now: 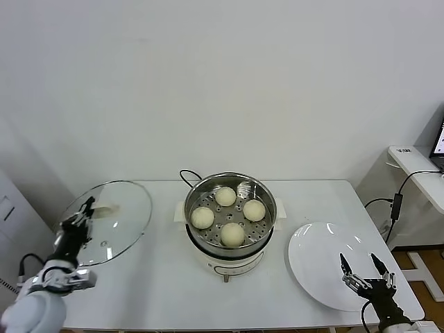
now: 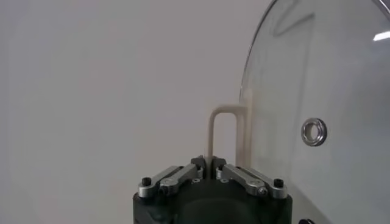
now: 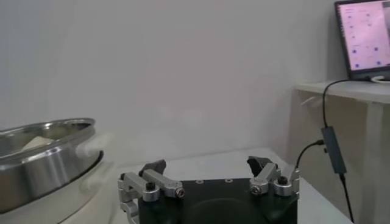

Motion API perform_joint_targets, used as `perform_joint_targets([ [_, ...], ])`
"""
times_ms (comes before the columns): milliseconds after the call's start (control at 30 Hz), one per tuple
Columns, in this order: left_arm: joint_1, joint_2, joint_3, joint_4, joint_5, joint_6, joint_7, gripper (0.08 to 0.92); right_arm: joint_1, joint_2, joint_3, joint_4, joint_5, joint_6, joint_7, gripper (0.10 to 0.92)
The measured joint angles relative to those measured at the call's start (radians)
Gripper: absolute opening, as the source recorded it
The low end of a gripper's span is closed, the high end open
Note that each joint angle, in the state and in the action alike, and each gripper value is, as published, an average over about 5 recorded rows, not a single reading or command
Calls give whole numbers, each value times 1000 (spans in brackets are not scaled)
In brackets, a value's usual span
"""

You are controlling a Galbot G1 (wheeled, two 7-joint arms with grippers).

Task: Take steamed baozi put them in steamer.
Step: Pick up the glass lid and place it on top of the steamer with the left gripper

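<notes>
Steamer [image 1: 229, 208]: stands at the centre of the white tabletop [image 1: 159, 277], a shiny steel pot on a white base, uncovered. Its rim also shows in the right wrist view [image 3: 46, 155].
Cord [image 1: 187, 175]: black, loops behind the steamer on the far side.
Steamed baozi: all four lie inside the steamer on its perforated floor, apart from one another. One sits at the far side [image 1: 225, 196], one on the robot's left [image 1: 202, 218], one on the robot's right [image 1: 254, 210], one nearest the robot [image 1: 232, 234].
Plate [image 1: 333, 263]: flat, white, bare, on the tabletop to the robot's right of the steamer, well apart from it.
Glass lid [image 1: 111, 218]: held tilted above the left end of the tabletop, clear of the steamer.
Left gripper [image 1: 82, 220]: clenched on the lid's cream handle [image 2: 224, 137]; in the left wrist view the fingers meet at the foot of the handle loop.
Right gripper [image 1: 366, 272]: released, fingers [image 3: 152, 167] spread wide and grasping nothing; it hangs over the near edge of the plate.
Side desk [image 1: 416, 163]: at the robot's far right, carrying a laptop [image 3: 364, 36] with a lit screen.
</notes>
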Motion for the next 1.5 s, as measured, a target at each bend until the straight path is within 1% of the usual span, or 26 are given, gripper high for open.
perform_joint_targets([
  [133,-34,25,140,-76,14,145,42,126,-7,4,10,-16,-5,0,-22,823],
  [300,-121,28,336,-111,87,304,88,126,-21,16,30,-32,-14,5,-46,823],
  [467,-232,-2,513,-102,169,431,134,126,-40,35,52,-39,-22,11,-62,823],
  [667,-356,-64,686,-55,252,543,175,126,-55,54,66,-49,-27,15,-74,823],
  [833,-439,-120,799,-8,311,600,207,126,-59,62,69,-58,-30,17,-82,823],
  [1033,-509,-176,888,49,363,641,235,126,-62,64,69,-67,-33,19,-88,823],
  [1300,-564,-229,957,120,399,650,245,126,-61,68,64,-74,-35,22,-95,823],
  [1500,-583,-259,974,172,415,650,244,126,-66,72,68,-75,-32,29,-102,823],
])
